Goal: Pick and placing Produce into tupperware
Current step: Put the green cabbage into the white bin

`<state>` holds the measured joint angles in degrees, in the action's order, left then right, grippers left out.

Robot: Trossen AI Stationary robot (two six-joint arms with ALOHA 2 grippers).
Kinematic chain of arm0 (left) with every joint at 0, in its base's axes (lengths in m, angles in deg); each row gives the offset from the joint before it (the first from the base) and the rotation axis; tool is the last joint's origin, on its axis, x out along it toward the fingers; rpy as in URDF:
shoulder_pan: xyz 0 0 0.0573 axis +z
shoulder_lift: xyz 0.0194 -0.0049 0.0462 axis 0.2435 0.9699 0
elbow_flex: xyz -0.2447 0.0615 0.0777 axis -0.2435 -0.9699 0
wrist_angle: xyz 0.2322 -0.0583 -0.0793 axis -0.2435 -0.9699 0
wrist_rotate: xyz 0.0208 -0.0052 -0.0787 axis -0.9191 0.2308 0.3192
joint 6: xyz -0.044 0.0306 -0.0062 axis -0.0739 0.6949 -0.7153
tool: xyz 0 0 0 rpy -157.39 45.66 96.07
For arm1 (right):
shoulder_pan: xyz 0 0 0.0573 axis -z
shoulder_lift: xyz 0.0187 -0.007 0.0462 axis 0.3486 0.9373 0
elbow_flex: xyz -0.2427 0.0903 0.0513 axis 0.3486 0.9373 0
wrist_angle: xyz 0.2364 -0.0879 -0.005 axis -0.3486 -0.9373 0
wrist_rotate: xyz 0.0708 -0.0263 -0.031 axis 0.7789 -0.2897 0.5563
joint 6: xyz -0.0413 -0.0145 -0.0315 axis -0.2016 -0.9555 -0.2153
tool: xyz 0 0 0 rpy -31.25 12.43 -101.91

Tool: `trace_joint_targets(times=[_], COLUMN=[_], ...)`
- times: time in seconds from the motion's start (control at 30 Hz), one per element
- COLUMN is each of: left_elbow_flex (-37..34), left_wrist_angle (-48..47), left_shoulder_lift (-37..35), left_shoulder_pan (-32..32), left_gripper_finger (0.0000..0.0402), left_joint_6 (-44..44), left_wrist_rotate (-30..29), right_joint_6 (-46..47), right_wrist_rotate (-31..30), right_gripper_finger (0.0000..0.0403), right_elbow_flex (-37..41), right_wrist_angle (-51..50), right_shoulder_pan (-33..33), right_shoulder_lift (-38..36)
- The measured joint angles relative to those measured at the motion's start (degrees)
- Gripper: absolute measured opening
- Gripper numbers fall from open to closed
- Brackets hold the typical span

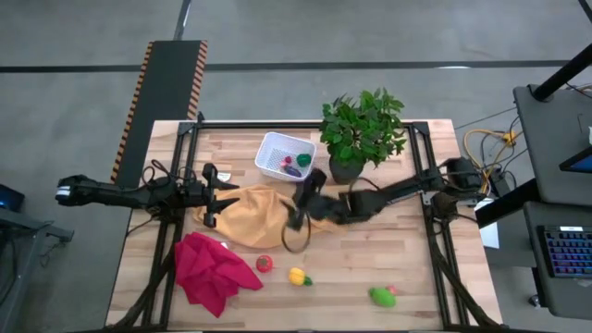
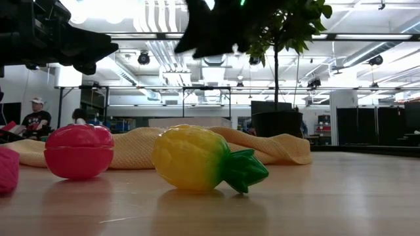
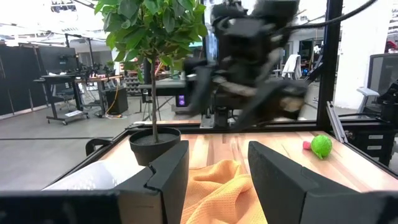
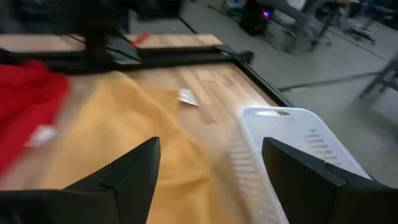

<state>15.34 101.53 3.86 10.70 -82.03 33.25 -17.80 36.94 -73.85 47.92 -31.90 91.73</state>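
Observation:
The white mesh bin (image 1: pixel 285 155) stands at the table's far middle and holds a red-purple piece (image 1: pixel 291 169) and a green piece (image 1: pixel 303 160). It also shows in the right wrist view (image 4: pixel 292 137). On the near half of the table lie a red round toy (image 1: pixel 265 264), a yellow toy pineapple (image 1: pixel 297 276) and a green toy (image 1: pixel 381 296). My right gripper (image 1: pixel 302 199) hangs open and empty above the yellow cloth (image 1: pixel 259 215), just near of the bin. My left gripper (image 1: pixel 213 194) is open and empty over the cloth's left end.
A potted green plant (image 1: pixel 361 129) stands right of the bin, close to my right arm. A red cloth (image 1: pixel 208 268) lies crumpled at the near left. A black frame runs along the table's far edge and sides. People sit in the room beyond (image 2: pixel 36 118).

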Motion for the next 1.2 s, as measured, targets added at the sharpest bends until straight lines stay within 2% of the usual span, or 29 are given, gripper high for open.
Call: trace_joint_targets(times=[0.17, 0.43, 0.57, 0.8, 1.0, 1.2], left_elbow_flex=[0.00, 0.00, 0.00, 0.00, 0.00, 0.00], left_wrist_angle=[0.01, 0.10, 0.07, 0.07, 0.22, 0.31], left_shoulder_lift=[-0.02, -0.11, -0.02, -0.10, -0.13, -0.11], left_shoulder_pan=[0.01, 0.02, 0.00, 0.01, 0.02, 0.01], left_gripper_finger=[0.0152, 0.0152, 0.0152, 0.0152, 0.0152, 0.0152], left_joint_6=[0.00, 0.00, -0.04, -0.08, -0.07, -0.07], left_wrist_rotate=[0.00, 0.00, 0.00, 0.02, 0.02, 0.01], right_joint_6=[4.41, 17.04, 28.27, 53.16, 64.56, 72.07], right_wrist_rotate=[-4.04, -3.11, 0.69, 2.79, 10.08, 18.36], right_gripper_finger=[0.0263, 0.0258, 0.0253, 0.0243, 0.0237, 0.0237], right_elbow_flex=[0.13, 0.22, 0.21, 0.17, 0.20, 0.22], right_wrist_angle=[-8.00, -26.90, -37.57, -51.77, -55.04, -55.56], right_shoulder_pan=[-6.12, -17.85, -24.48, -36.86, -43.78, -44.33], right_shoulder_lift=[-3.29, -8.48, -12.30, -17.78, -18.51, -17.32])
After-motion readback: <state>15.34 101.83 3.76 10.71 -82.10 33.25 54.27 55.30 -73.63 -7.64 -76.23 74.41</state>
